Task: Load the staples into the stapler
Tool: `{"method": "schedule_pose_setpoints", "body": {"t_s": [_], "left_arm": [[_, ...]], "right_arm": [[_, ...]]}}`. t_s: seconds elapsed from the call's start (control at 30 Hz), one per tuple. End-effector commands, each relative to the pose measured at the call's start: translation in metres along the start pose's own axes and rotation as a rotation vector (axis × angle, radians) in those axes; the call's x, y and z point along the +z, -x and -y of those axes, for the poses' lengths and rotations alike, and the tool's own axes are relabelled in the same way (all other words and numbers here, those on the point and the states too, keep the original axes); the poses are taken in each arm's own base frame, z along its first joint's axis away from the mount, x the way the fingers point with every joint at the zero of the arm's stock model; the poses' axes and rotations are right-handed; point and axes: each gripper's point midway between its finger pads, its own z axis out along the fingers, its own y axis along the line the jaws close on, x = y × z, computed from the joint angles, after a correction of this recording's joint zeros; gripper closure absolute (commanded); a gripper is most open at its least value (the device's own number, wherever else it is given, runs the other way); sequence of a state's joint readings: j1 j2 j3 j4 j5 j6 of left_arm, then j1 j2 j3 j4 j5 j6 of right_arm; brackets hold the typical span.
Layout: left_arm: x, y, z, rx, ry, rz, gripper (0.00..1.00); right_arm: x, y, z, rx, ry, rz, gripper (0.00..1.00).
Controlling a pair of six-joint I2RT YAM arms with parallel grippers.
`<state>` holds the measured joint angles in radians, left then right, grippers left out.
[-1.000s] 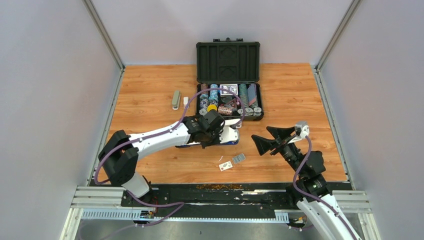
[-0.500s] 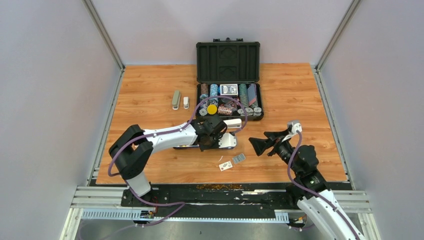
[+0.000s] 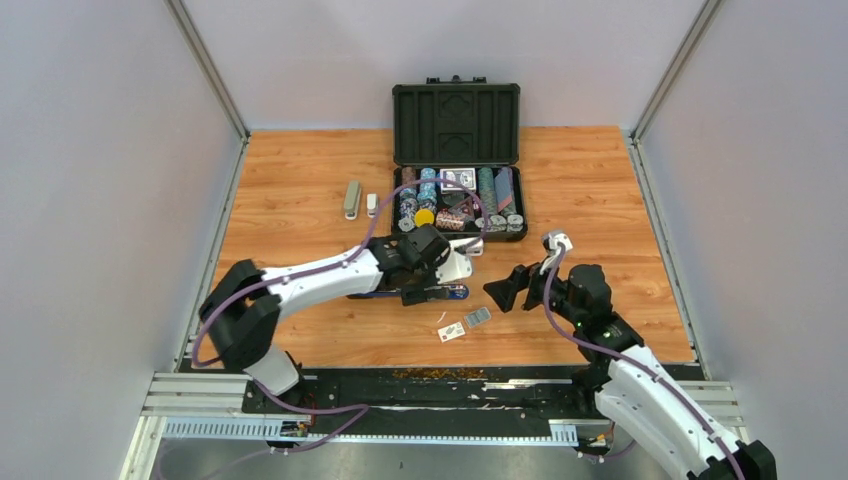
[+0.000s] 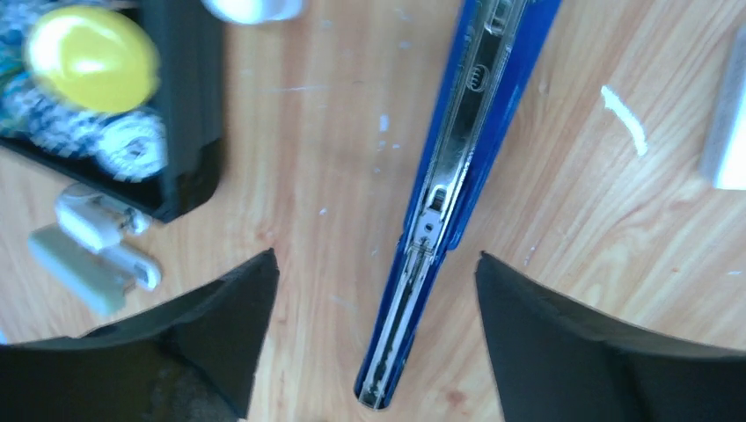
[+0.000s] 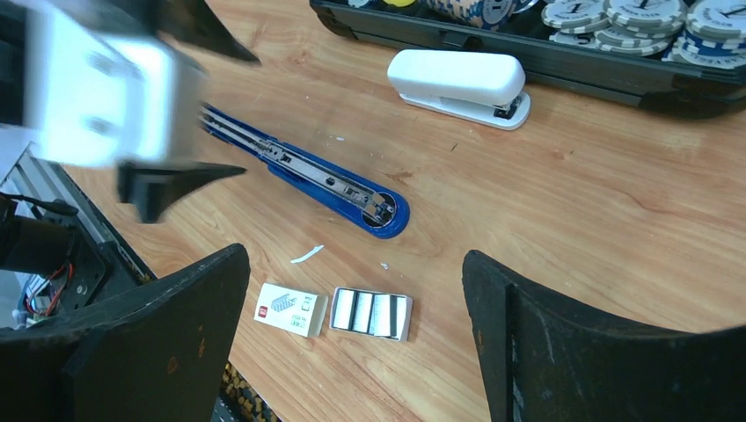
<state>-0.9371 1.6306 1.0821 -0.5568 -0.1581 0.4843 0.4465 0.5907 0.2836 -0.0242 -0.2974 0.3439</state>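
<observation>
One long look at the stapler (image 4: 457,176): lying opened flat on the desk (image 3: 300,200), baring its silver rail. Spotting the staples (image 5: 370,314) near its rounded tip, apart from it, sitting just beside a small white box (image 5: 291,309). Hovering over the rail with the left gripper (image 4: 374,264), jaws spread wide, gripping nothing. Hanging to the right of the staples with the right gripper (image 5: 352,255), jaws gaping too, empty. Catching a white stapler (image 5: 457,83) resting by the front edge of the black chip case (image 3: 455,110).
</observation>
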Motion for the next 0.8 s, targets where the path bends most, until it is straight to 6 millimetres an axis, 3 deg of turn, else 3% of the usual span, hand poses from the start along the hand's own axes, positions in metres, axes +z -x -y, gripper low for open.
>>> {"method": "schedule_pose_setpoints", "body": {"t_s": [0.0, 0.07, 0.17, 0.27, 0.37, 0.57, 0.77], "left_arm": [[-0.090, 0.058, -0.045, -0.234, 0.172, 0.300, 0.01], [-0.128, 0.066, -0.057, -0.348, 0.224, 0.402, 0.00], [-0.176, 0.061, -0.068, -0.489, 0.288, 0.521, 0.00], [-0.212, 0.045, -0.071, -0.639, 0.335, 0.616, 0.00], [-0.234, 0.027, -0.062, -0.710, 0.327, 0.675, 0.00], [-0.235, -0.021, -0.049, -0.817, 0.386, 0.641, 0.00], [-0.229, -0.053, -0.059, -0.872, 0.553, 0.640, 0.00]], "right_arm": [[0.008, 0.036, -0.023, -0.090, 0.096, 0.052, 0.09], [0.015, 0.036, -0.025, -0.109, 0.111, 0.023, 0.09], [0.027, 0.034, -0.028, -0.150, 0.124, -0.034, 0.11], [0.039, 0.033, -0.032, -0.204, 0.134, -0.093, 0.13], [0.050, 0.023, -0.035, -0.279, 0.136, -0.171, 0.13], [0.075, 0.010, -0.047, -0.491, 0.144, -0.299, 0.13], [0.107, -0.006, -0.064, -0.676, 0.191, -0.440, 0.13]]}}
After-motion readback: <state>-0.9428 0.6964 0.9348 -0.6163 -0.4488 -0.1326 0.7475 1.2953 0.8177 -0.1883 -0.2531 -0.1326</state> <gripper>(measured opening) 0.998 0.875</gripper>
